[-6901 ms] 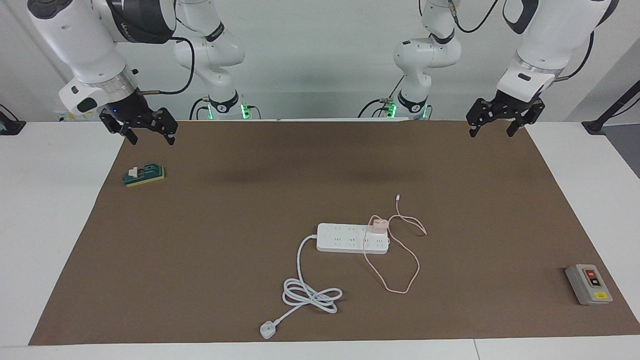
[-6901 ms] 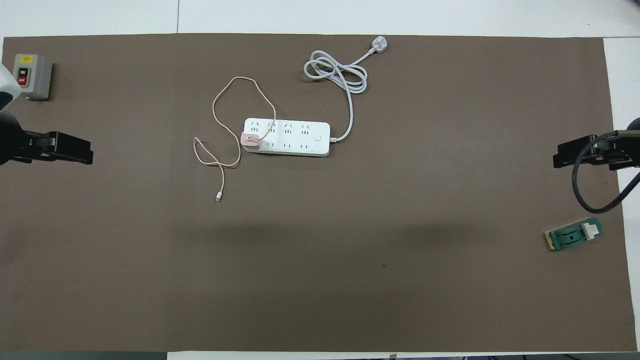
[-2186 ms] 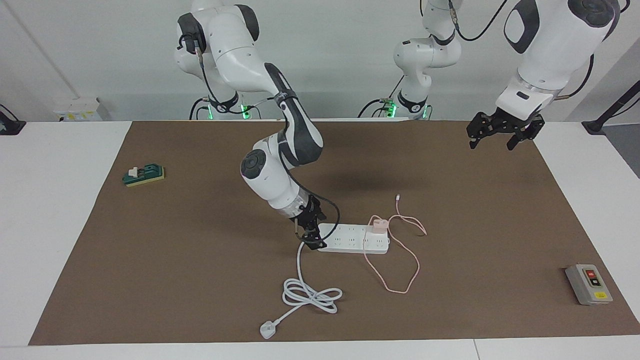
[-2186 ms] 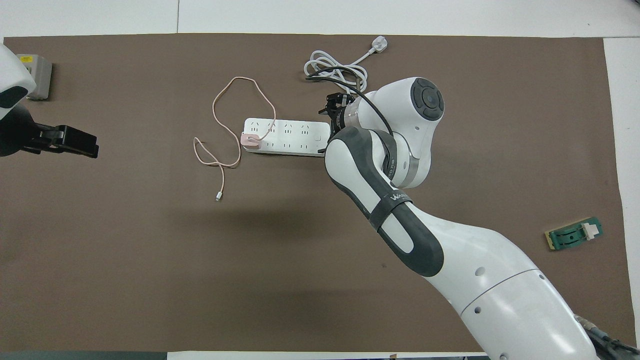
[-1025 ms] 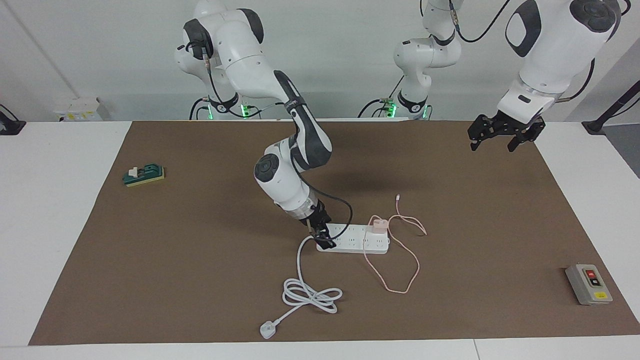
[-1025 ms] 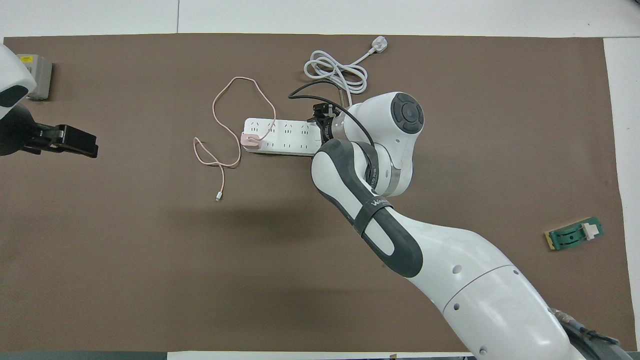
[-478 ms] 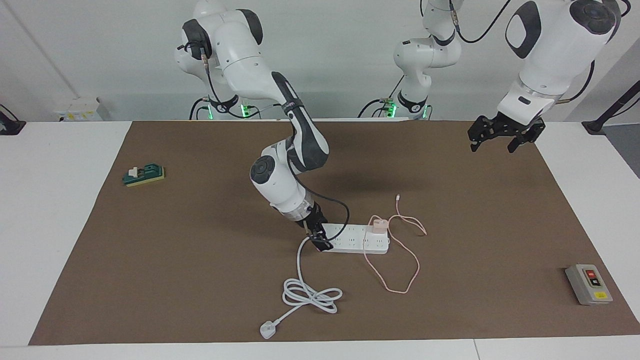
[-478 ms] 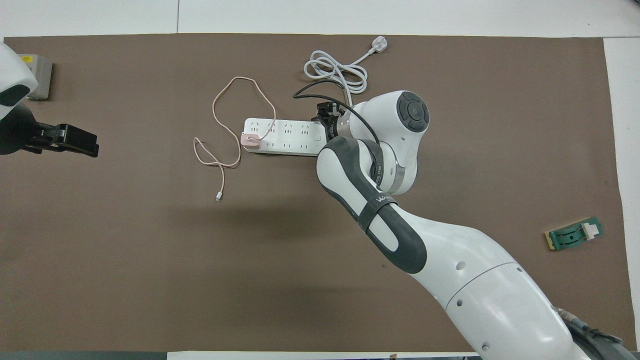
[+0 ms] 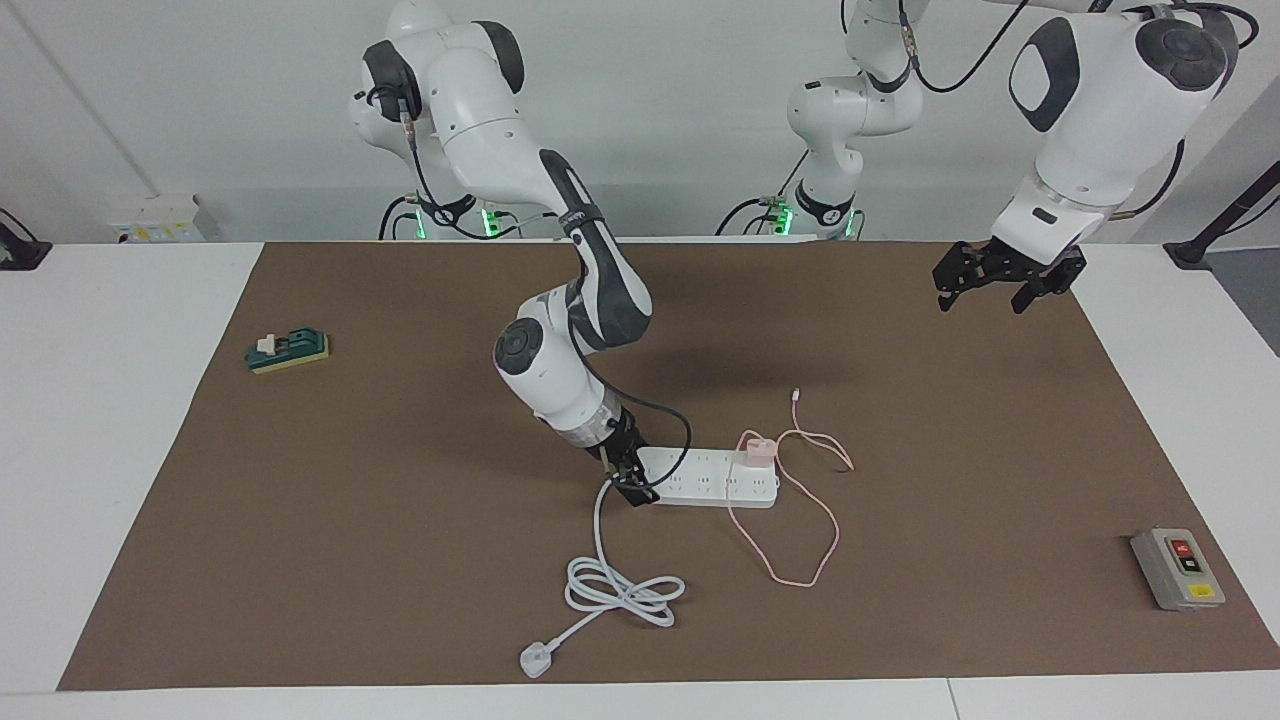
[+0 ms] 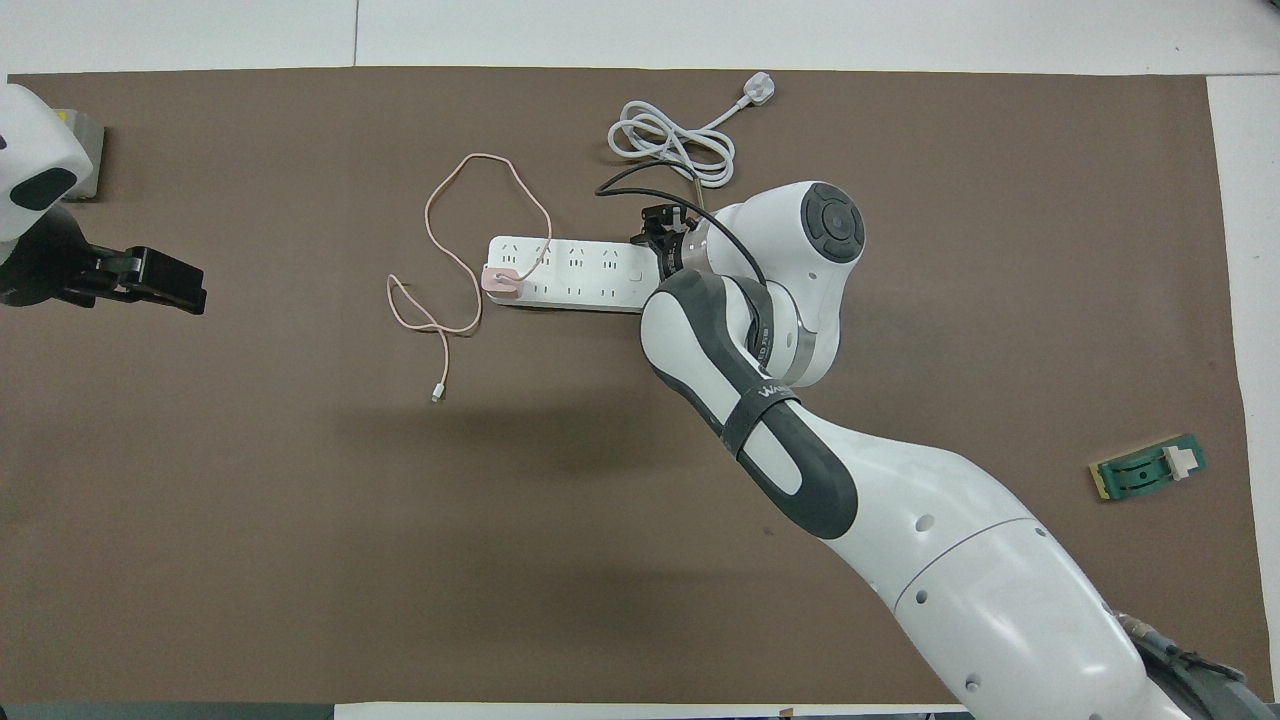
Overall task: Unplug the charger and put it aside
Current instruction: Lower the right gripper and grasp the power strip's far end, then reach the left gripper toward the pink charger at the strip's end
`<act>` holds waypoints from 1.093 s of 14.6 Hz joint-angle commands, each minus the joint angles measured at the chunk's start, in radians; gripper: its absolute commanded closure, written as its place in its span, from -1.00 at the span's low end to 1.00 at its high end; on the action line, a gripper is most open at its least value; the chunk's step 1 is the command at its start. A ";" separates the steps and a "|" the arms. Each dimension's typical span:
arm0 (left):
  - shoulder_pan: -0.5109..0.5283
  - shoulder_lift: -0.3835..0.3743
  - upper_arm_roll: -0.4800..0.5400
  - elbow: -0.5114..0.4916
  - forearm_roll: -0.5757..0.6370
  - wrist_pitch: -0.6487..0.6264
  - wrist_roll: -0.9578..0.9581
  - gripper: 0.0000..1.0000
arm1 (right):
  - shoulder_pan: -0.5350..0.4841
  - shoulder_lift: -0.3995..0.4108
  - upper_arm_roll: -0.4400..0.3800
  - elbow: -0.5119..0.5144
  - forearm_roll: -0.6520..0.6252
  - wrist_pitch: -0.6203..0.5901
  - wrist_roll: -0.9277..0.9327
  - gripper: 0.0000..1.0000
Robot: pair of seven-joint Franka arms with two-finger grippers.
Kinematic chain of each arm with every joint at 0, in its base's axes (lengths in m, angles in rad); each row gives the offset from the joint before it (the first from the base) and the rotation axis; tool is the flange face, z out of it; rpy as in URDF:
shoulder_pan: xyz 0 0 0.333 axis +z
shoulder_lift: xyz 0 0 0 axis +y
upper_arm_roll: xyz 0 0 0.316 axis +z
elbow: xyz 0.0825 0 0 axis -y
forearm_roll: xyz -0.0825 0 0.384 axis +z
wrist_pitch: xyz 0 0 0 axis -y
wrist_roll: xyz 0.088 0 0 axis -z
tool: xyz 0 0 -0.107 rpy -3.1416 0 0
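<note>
**Facing view and overhead view: right gripper at the cord end of the power strip, charger plugged in**

Facing view. The right gripper [image 9: 632, 482] is down at the cord end of the white power strip [image 9: 705, 477], its black fingers against that end; whether they clamp the strip or only touch it cannot be told. The charger [image 9: 757, 448] sits plugged into the strip's other end, the one toward the left arm, on the row nearer the robots. Its pink cable [image 9: 800, 540] loops over the brown mat [image 9: 300, 520], and the cable's loose tip lies nearer the robots than the strip. The left gripper [image 9: 978, 287] hangs in the air over the mat's corner at the left arm's end, fingers spread, holding nothing; that arm waits. A grey switch box [image 9: 1177, 568] and a green part [image 9: 288, 350] lie at opposite ends of the table.

Overhead view. The right arm's elbow and wrist cover the cord end of the power strip [image 10: 565, 273], so only the top of the right gripper [image 10: 662, 232] shows and its contact with the strip is hidden. The charger [image 10: 500, 281] is plain to see, as is its cable [image 10: 440, 245]. The strip's coiled white cord [image 10: 672, 140] lies farther from the robots. The left gripper [image 10: 165, 281] shows from the side only, and the left arm covers most of the switch box.
</note>
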 commanded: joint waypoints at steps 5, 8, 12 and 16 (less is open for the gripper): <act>-0.039 0.031 -0.006 0.007 0.017 0.053 -0.337 -1.00 | -0.014 0.020 0.008 0.014 0.070 0.035 -0.089 -0.43; -0.099 0.088 -0.004 0.011 0.019 0.095 -0.645 -1.00 | -0.012 0.018 0.008 0.014 0.088 0.036 -0.089 0.46; -0.151 0.140 -0.006 0.018 0.073 0.193 -1.076 -1.00 | -0.011 0.020 0.008 0.014 0.094 0.037 -0.089 0.96; -0.154 0.180 -0.008 0.044 0.065 0.205 -1.414 -1.00 | -0.012 0.020 0.008 0.012 0.094 0.038 -0.092 1.00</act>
